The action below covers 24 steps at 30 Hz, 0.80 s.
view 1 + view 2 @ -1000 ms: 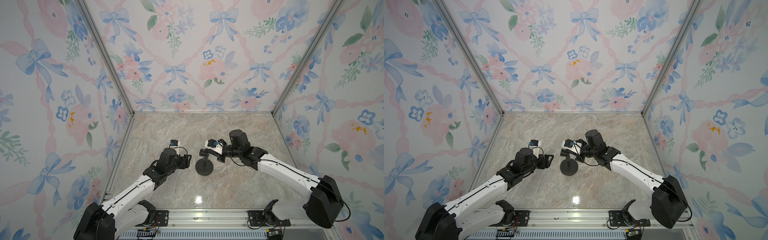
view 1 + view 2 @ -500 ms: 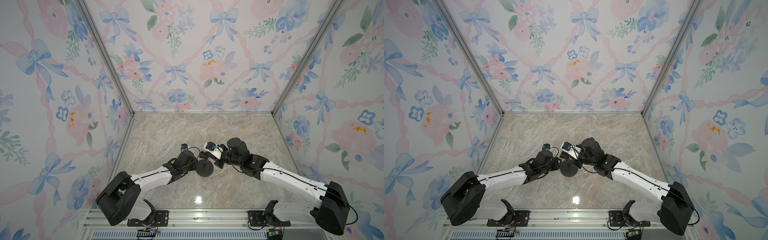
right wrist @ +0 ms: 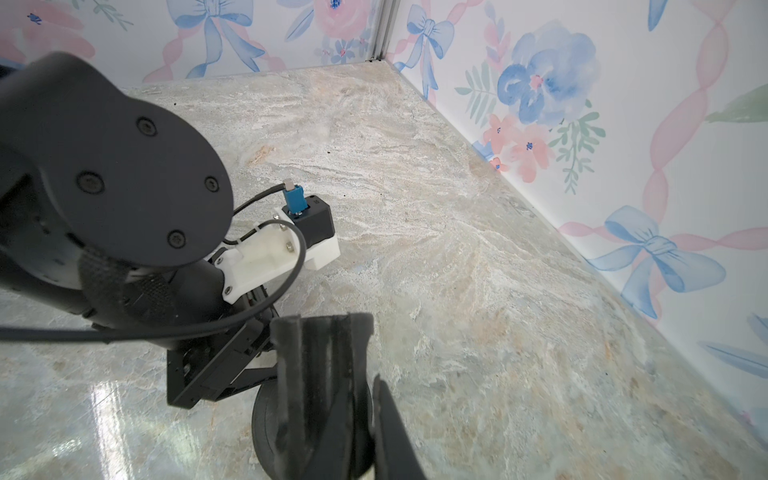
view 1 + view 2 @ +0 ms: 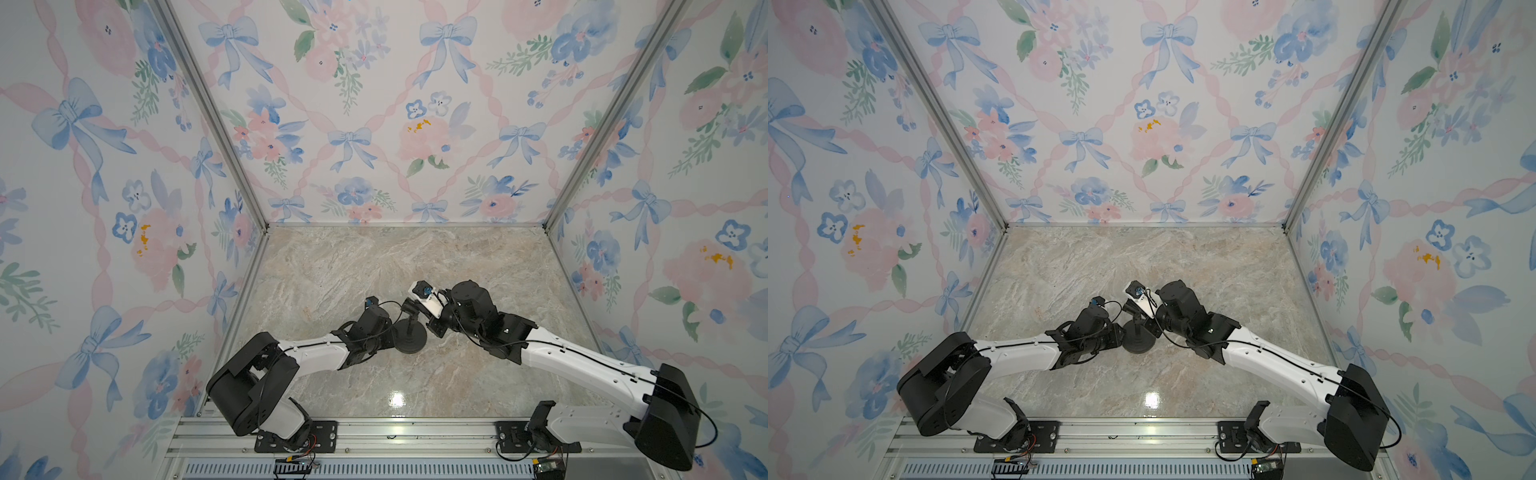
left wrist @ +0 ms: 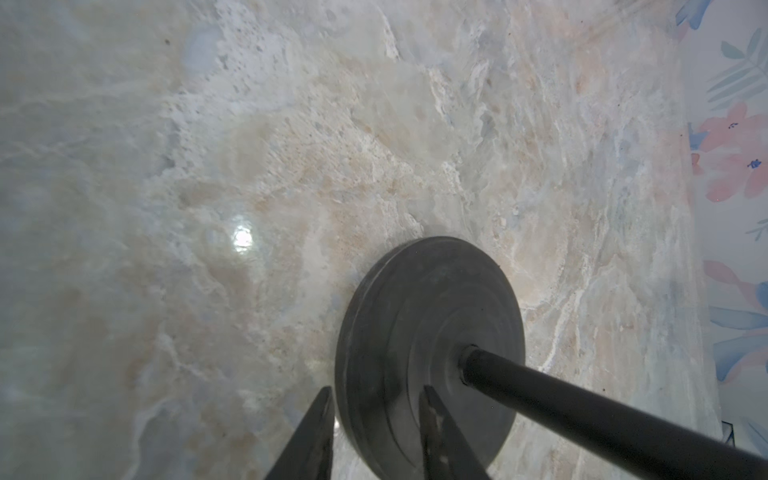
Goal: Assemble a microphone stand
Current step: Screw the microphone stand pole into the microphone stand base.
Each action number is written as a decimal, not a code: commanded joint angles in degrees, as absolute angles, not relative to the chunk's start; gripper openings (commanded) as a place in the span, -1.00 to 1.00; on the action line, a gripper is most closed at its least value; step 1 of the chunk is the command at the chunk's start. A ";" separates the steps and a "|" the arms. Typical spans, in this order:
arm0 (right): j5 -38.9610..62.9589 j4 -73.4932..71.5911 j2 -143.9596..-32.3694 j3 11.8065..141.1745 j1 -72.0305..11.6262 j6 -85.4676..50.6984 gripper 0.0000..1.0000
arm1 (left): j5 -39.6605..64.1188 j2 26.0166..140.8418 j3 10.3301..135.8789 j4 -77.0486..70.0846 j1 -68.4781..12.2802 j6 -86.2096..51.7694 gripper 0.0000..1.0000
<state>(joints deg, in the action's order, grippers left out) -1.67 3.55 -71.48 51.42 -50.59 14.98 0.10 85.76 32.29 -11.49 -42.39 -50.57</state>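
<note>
The microphone stand is upright on the marble table, seen in both top views. Its thin rod (image 5: 582, 409) is seated in the centre of the round black disc base (image 4: 411, 340) (image 4: 1138, 343) (image 5: 428, 332). My left gripper (image 4: 394, 331) (image 4: 1120, 332) (image 5: 376, 395) reaches in low from the left, shut on the disc's rim. One finger is outside the edge and the other lies on the top face. My right gripper (image 4: 420, 318) (image 4: 1144, 318) (image 3: 372, 380) is shut on the clip-like head (image 3: 324, 349) (image 4: 409, 308). The disc (image 3: 266, 424) shows below it.
Floral-papered walls (image 4: 374, 124) close the table at the back, left and right. An aluminium rail (image 4: 395, 432) with both arm mounts runs along the front. The left arm's wrist and camera (image 3: 309, 224) lie close beside the right gripper.
The left gripper has moved right from beside the stand onto the disc base, and its jaws have narrowed onto the rim. The right gripper has kept hold of the clip-like head and shifted only slightly.
</note>
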 commanded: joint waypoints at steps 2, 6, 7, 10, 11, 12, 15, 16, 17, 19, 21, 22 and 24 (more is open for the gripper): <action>-5.01 8.01 -72.00 49.94 -52.50 11.97 -0.74 | 2.01 89.65 31.99 -13.27 -43.42 -48.60 -0.26; -7.23 9.44 -72.31 50.64 -52.98 9.85 -0.74 | 1.07 89.98 31.34 -13.31 -43.60 -48.25 -0.26; -7.96 10.63 -72.55 51.45 -53.03 8.74 -0.73 | 0.76 89.88 31.15 -13.27 -43.64 -48.25 -0.26; -12.86 16.19 -73.67 54.13 -54.30 4.40 -0.74 | 0.92 89.64 30.55 -13.27 -43.77 -48.82 -0.27; -14.75 17.46 -74.01 54.46 -55.22 3.04 -0.74 | 1.21 89.60 30.50 -13.23 -43.77 -48.93 -0.27; -16.75 18.19 -74.17 54.49 -56.09 1.45 -0.76 | 1.10 89.59 30.38 -13.27 -43.86 -49.17 -0.27; -21.69 20.89 -75.46 55.82 -58.28 -4.34 -0.87 | 0.19 89.56 29.98 -13.35 -43.90 -50.48 -0.27; -23.13 22.29 -76.23 56.78 -58.89 -5.80 -0.87 | 0.17 89.60 29.98 -13.36 -43.87 -50.63 -0.27; -24.28 23.90 -77.10 58.01 -59.38 -7.58 -0.87 | 0.25 89.63 30.14 -13.35 -43.86 -50.71 -0.27; -25.09 26.36 -78.95 60.42 -60.24 -9.95 -0.89 | 0.44 89.83 30.36 -13.36 -43.90 -50.93 -0.27; -25.99 28.85 -80.88 62.92 -61.01 -12.93 -0.90 | 0.44 90.03 30.54 -13.36 -43.86 -51.28 -0.27; -26.49 29.95 -81.51 63.87 -61.28 -14.93 -0.90 | 0.52 90.06 30.62 -13.43 -43.86 -51.49 -0.26; -27.24 32.53 -83.22 66.14 -61.91 -19.59 -0.93 | 0.44 89.97 30.58 -13.41 -43.86 -51.93 -0.26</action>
